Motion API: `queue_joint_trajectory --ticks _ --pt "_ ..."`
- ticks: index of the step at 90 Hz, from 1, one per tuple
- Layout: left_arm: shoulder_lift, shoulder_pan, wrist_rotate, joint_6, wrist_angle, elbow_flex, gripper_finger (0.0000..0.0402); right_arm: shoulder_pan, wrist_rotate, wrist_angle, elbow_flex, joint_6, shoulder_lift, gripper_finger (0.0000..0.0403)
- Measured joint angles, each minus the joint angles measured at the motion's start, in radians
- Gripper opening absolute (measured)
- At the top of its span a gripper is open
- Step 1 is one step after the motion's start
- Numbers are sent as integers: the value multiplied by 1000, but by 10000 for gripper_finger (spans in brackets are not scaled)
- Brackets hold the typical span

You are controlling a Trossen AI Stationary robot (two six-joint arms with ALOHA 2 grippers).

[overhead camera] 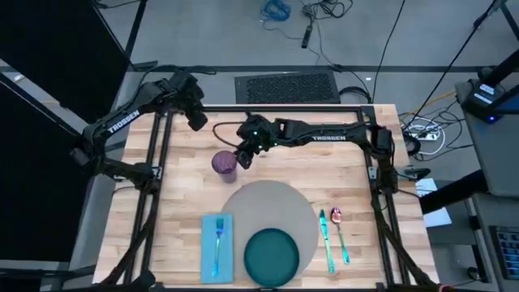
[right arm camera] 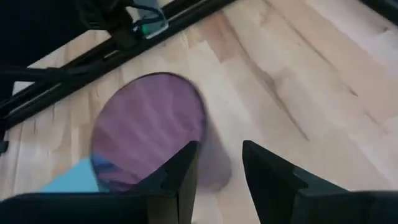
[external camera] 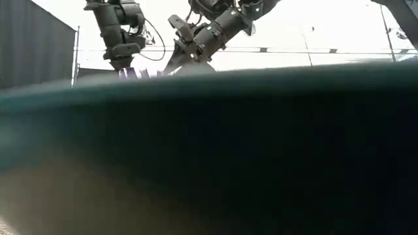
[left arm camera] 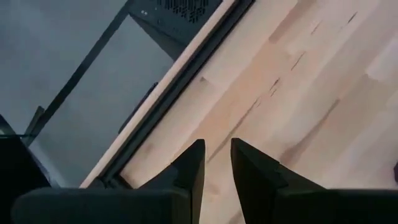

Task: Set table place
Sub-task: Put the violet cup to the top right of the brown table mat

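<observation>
Purple cup [overhead camera: 225, 165] stands upright on the table [overhead camera: 349, 178], beside the grey mat [overhead camera: 272, 212] (far-left edge); the right gripper [overhead camera: 243, 158] hovers just beside it, fingers apart. Left gripper [overhead camera: 197, 122], fingers slightly parted, waits at the far edge.

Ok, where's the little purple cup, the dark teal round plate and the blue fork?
Small purple cup [overhead camera: 225, 165], high view, on its open top.
Dark teal round plate [overhead camera: 272, 256], high view, on its middle.
Blue-handled fork [overhead camera: 217, 246], high view, on its handle, lying on the light blue cloth napkin [overhead camera: 208, 264].
</observation>
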Motion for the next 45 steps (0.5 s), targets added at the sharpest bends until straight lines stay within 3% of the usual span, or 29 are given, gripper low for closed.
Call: queue_joint_trajectory --ticks 45 --pt "0 -1 34 -6 -9 0 64 23 8 11 0 0 0 114"
